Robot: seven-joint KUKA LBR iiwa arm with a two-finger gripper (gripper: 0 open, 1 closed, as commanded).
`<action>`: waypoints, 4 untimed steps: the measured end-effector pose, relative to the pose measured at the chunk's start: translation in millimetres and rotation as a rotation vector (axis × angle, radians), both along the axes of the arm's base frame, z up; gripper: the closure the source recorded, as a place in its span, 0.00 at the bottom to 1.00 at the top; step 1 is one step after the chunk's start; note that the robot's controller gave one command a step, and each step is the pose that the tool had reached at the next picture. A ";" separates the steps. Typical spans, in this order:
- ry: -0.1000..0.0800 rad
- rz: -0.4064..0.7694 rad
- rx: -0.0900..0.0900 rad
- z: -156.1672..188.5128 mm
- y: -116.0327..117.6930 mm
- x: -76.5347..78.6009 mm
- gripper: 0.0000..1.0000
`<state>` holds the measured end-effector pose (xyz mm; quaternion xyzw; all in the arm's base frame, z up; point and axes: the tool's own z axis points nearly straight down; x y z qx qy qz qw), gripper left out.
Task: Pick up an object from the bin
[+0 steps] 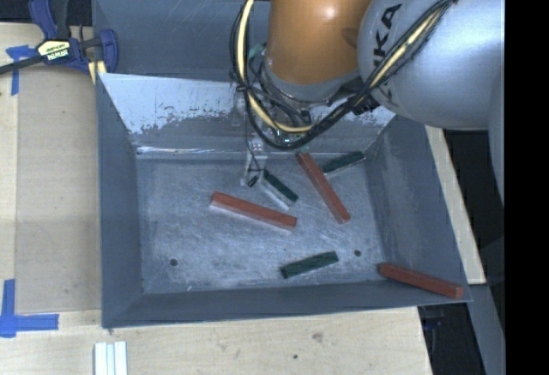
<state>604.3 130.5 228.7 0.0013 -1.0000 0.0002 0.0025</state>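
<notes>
Gripper [254, 169] sits low near the floor of the bin [116, 219], and we cannot tell how its jaws stand. Its tip is at the upper end of 1 short dark green stick [281, 187], just above the long red bar [253, 211]. We'd straddle that stick across its narrow width, clear of the bar. The arm reaches in from the right, wrist pointing straight down under its orange cover [317, 17].

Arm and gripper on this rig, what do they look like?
Silver-grey, rounded arm with black KUKA lettering. A glossy orange dome cover sits at the wrist, with yellow and black cables looped around it. Under the cover is a slim, pale metal gripper.
</notes>
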 end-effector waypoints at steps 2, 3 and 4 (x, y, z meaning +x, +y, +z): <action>-0.007 0.146 0.001 -123.9 -33.1 -45.1 1.00; -0.017 0.159 0.001 -76.3 -38.9 -1.0 1.00; -0.008 0.158 0.001 -79.6 -38.7 -3.8 0.00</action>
